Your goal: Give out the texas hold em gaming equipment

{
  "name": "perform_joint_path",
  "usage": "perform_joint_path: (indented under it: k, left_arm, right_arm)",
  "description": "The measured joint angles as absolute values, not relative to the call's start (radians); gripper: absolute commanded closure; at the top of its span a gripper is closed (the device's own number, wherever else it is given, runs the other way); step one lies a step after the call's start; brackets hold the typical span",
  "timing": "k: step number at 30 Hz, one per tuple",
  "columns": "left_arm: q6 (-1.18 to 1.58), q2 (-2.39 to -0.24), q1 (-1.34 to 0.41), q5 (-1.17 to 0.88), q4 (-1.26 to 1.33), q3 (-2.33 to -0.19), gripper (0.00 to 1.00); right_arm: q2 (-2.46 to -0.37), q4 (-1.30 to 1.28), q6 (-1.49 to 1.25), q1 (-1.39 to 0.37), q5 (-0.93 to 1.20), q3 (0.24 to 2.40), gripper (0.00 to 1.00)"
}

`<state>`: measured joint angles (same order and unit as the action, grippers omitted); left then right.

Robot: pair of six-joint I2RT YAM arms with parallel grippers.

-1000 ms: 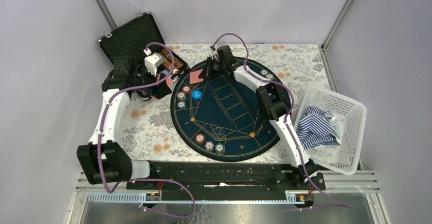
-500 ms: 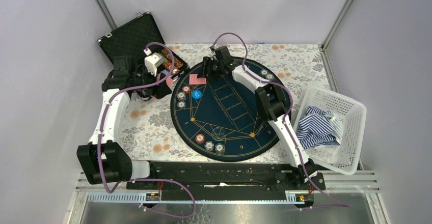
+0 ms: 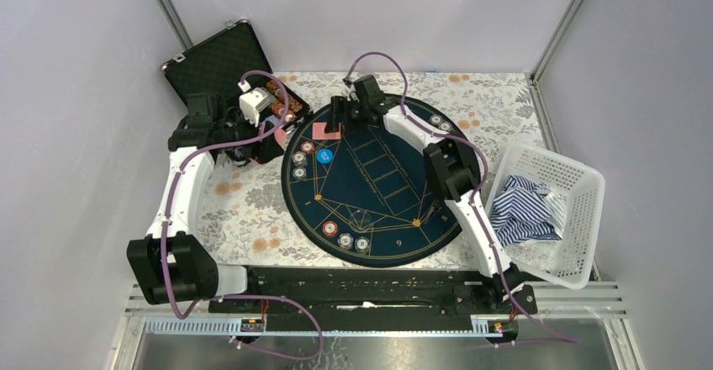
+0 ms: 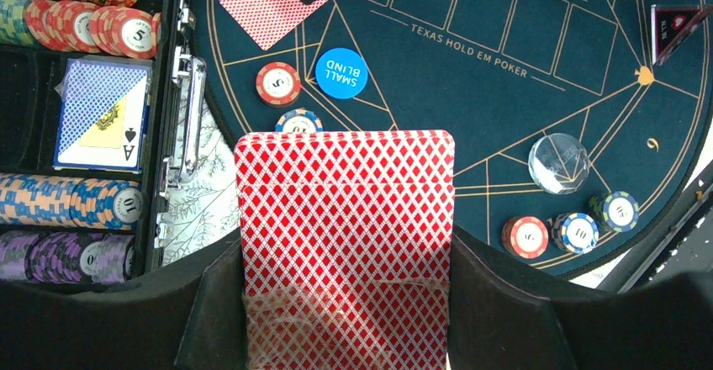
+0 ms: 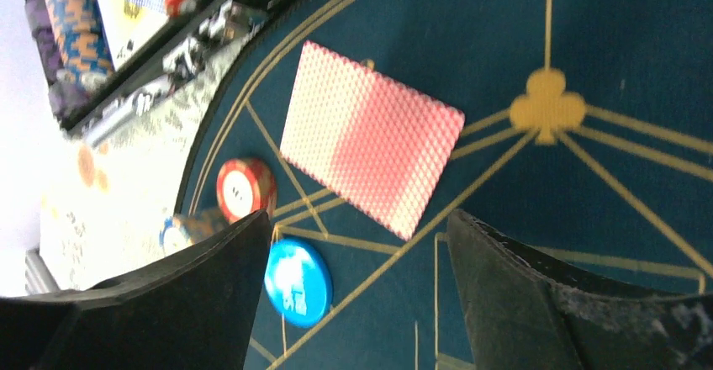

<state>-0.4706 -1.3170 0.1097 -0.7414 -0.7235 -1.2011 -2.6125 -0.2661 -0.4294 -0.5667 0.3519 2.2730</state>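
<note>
At far-left rim of mat, right pincer (image 5: 353, 219): jaws wide apart, nothing clamped. Differs from a second back: then closed on single red-backed playing card (image 5: 370, 147), held cornerwise above felt. Now released and flat on round dark-blue felt poker mat (image 3: 378, 210), just ahead of fingertips, touching neither. Near card, on felt but apart from it: red-and-white striped poker chip (image 5: 245, 189) and blue round "small blind" button disc (image 5: 297, 282).

Left pincer (image 4: 345, 303): clamped across pack of red diamond-backed playing cards (image 4: 345, 210), pack jutting forward past fingertips, count not readable. No shift against earlier frames. Hangs over gap between mat rim and open black hard case (image 3: 219, 63). Inside case: rows of striped chips (image 4: 84, 202) stacked on edge, plus blue-patterned card pack (image 4: 101, 113) showing a spade ace.

Farther out on felt, toward near rim: clear faceted round disc (image 4: 559, 163), three striped chips (image 4: 577, 232) just beside it.

Beyond mat on right: white plastic basket (image 3: 588, 227) holding blue-white striped cloth (image 3: 521, 206), standing on floral tablecloth (image 3: 244, 210).
</note>
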Motion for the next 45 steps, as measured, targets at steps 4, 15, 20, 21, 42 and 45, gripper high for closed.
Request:
perform_joint_path:
  k: [4,15,20,21,42,45]
  left_arm:
    - [-0.510,-1.317,0.105,-0.756,-0.743,-1.201,1.00]
    - [-0.627,-1.317,-0.123,-0.710,-0.818,-1.183,1.00]
    - [-0.640,-1.317,-0.224,-0.666,-0.830,-1.163,1.00]
    - [-0.640,-1.317,-0.241,-0.661,-0.831,-1.162,1.00]
    - [-0.572,-1.324,-0.441,-0.580,-0.799,-1.134,1.00]
    - [-0.563,-1.324,-0.452,-0.571,-0.789,-1.134,1.00]
  right_arm:
    - [-2.493,-0.295,-0.392,-0.551,0.419,2.141,0.03]
    - [-1.942,-0.194,-0.406,-0.435,0.781,1.682,0.00]
    - [-1.816,0.019,-0.582,-0.441,0.960,1.415,0.00]
    - [-1.813,0.054,-0.613,-0.444,0.982,1.374,0.00]
    - [-1.815,0.050,-0.647,-0.587,1.002,1.271,0.22]
    - [-1.818,0.043,-0.640,-0.592,0.992,1.280,0.33]
